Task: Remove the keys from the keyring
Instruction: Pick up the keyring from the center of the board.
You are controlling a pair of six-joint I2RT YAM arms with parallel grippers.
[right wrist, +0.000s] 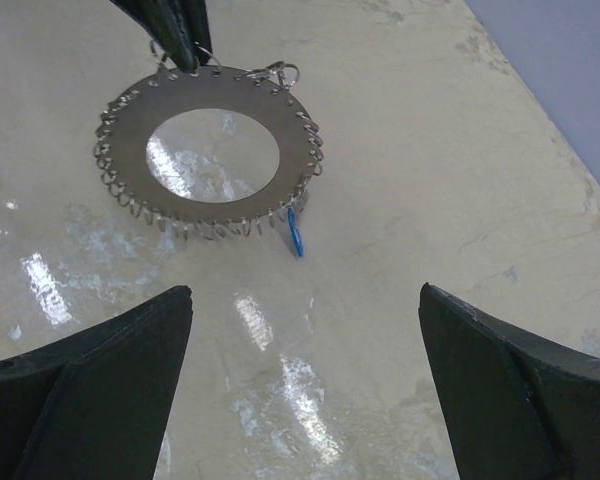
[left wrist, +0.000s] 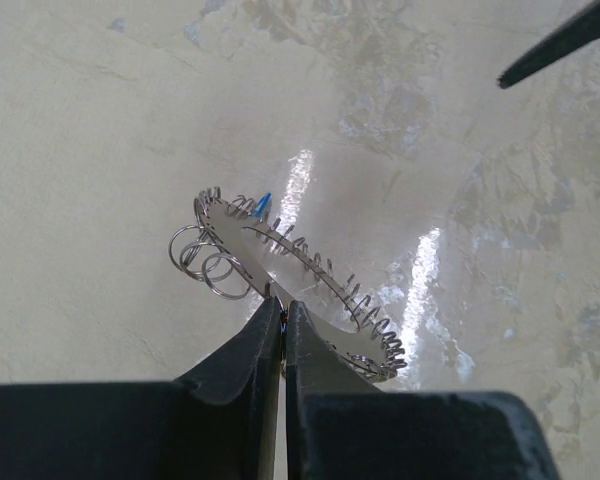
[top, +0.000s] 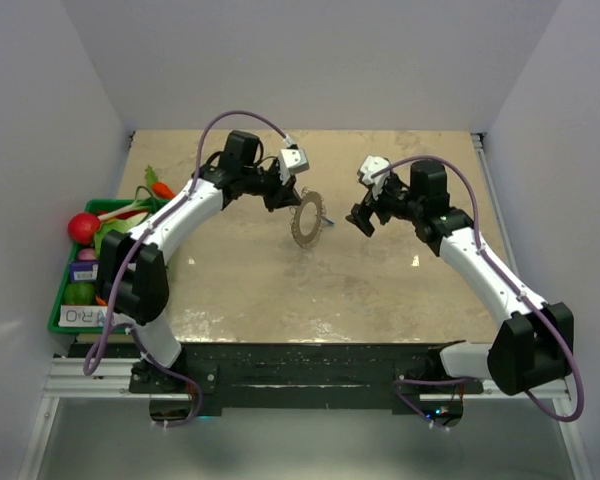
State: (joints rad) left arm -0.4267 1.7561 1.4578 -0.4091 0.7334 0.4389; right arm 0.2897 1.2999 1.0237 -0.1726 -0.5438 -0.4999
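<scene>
The keyring (top: 306,218) is a flat grey metal ring edged with a wire coil, held upright above the table's middle. My left gripper (top: 292,200) is shut on its rim; in the left wrist view the jaws (left wrist: 282,303) pinch the ring (left wrist: 310,270) edge-on. A small key with a blue head (right wrist: 295,232) hangs from the lower right edge of the ring (right wrist: 292,150), and its blue tip (left wrist: 263,204) shows past the far rim. My right gripper (top: 363,220) stands open, facing the ring from the right, nothing between its fingers (right wrist: 305,290).
A green tray (top: 58,305) at the left table edge holds toy vegetables, among them a red ball (top: 82,227) and a white radish with green leaves (top: 130,208). White walls stand close on the left, right and back.
</scene>
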